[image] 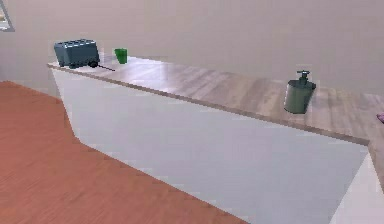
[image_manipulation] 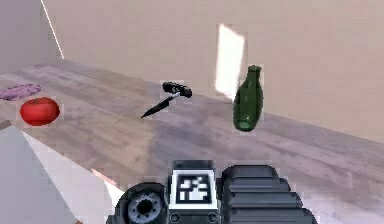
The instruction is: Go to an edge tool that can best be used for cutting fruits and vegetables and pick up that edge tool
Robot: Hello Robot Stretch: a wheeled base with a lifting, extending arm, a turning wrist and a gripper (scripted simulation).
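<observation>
Arm side view — knife point(image_manipulation: 161, 103) on counter point(image_manipulation: 110, 140), between tomato point(image_manipulation: 39, 110) and green bottle point(image_manipulation: 248, 100).

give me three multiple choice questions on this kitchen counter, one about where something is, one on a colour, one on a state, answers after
1. In the arm side view, what lies on the counter between the red tomato and the green bottle?
A a plate
B a dark knife
C a bowl

2. In the forward view, what colour is the cup beside the toaster?
A white
B blue
C green

3. How does the bottle stand?
A upright
B on its side
C upside down

Answers:
1 B: the knife lies right of the tomato and left of the bottle.
2 C: the cup is bright green.
3 A: it rests on its base with the neck up.
</observation>
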